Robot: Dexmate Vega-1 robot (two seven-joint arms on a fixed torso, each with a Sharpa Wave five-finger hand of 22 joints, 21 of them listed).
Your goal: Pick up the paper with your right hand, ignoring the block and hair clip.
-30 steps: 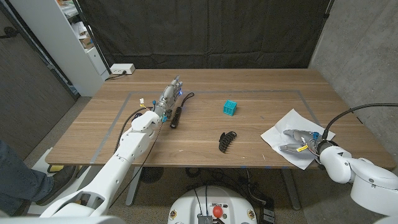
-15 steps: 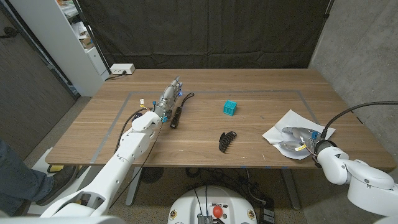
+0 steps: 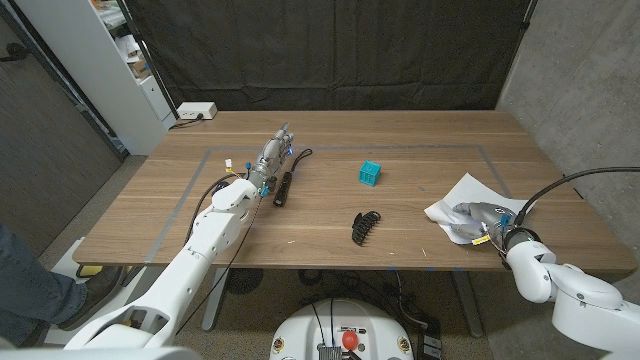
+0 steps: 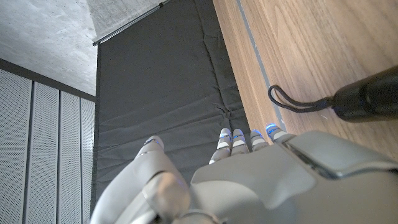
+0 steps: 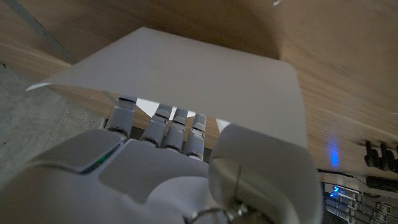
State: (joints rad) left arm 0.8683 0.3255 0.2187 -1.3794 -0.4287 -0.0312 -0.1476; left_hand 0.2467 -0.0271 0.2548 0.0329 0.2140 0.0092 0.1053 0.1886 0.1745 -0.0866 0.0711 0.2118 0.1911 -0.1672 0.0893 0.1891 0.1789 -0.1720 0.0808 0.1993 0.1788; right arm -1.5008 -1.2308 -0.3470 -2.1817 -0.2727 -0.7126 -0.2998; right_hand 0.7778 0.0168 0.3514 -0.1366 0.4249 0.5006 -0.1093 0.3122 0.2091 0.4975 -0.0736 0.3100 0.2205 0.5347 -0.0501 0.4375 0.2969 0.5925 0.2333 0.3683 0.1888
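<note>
The white paper (image 3: 473, 190) lies at the right of the wooden table (image 3: 420, 140), near its front edge. My right hand (image 3: 476, 222) holds the sheet's near part, which is lifted and bent over the fingers. In the right wrist view the paper (image 5: 186, 81) covers the fingertips of my right hand (image 5: 155, 180), with the thumb against the sheet. The teal block (image 3: 370, 173) and the black hair clip (image 3: 365, 226) sit mid-table, apart from both hands. My left hand (image 3: 272, 158) stays at the table's left with fingers straight and apart, holding nothing.
A black cylindrical tool with a loop strap (image 3: 283, 187) lies beside my left hand, also seen as the tool (image 4: 367, 99) in the left wrist view. A white power strip (image 3: 197, 111) sits at the back left corner. A person's leg (image 3: 30, 290) shows at the left edge.
My right hand has closed further on the paper, and the sheet's near part has risen off the table and folded over the fingers. The left arm is still.
</note>
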